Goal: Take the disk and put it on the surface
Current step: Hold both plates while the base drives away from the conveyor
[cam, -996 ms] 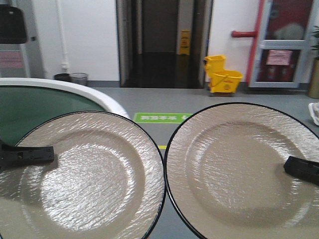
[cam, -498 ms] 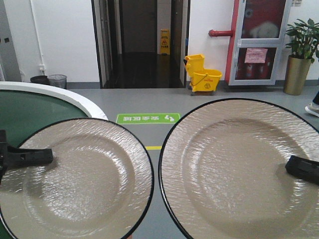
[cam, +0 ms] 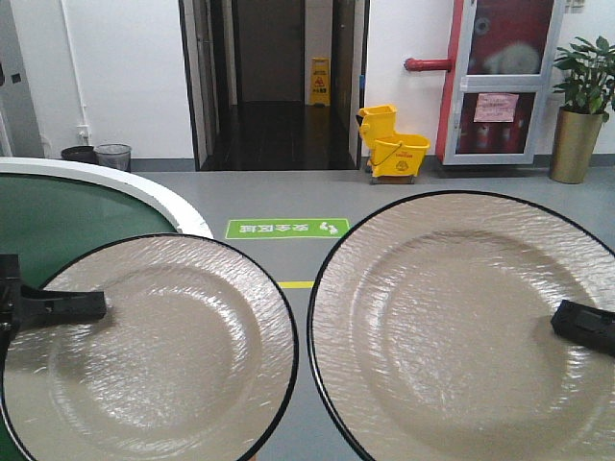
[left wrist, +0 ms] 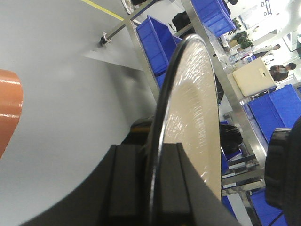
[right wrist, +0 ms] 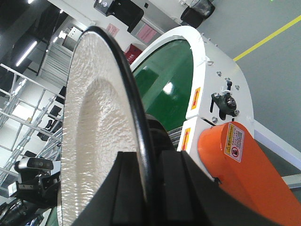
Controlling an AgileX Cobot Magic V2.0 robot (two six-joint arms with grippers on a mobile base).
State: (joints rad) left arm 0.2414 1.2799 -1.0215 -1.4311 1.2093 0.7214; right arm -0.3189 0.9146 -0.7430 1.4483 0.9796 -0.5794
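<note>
Conveyor: a green belt [cam: 58, 206] with a white rim curves in at the far left; the near part of it is hidden behind the left disk in the front view

Left claw: the left claw [cam: 69, 307] is closed down to the thickness of a plate rim; its wrist view shows 1 finger on each face, with the black edge pinched between them

Left disk: the left disk [cam: 159, 355], a textured beige plate with a black rim, is held by its left edge, face up to the front camera; it rests on nothing

Gap: the 2 rims are just beside each other but apart; beyond them lie grey floor [cam: 288, 197] and a green floor sign [cam: 285, 228]

Right disk: the right disk [cam: 452, 327] has the same make and looms larger in view; it is held by its right edge and is also clear of any support

Right claw: the right claw [cam: 583, 327] is clamped on that rim; in its wrist view the fingers sit on either side of the black edge

Desk: steel frames with blue bins show in the left wrist view; I cannot tell for sure if they are the desk

Step in hand: by my reading both grabs are done and the disks are in carry; placing is not yet done

Next move: it calls for getting the desk beneath the disks; each should go down flat, inside the desk's edges, and the claw should open only once the underside is seated; the rims must be kept from knocking together
</note>
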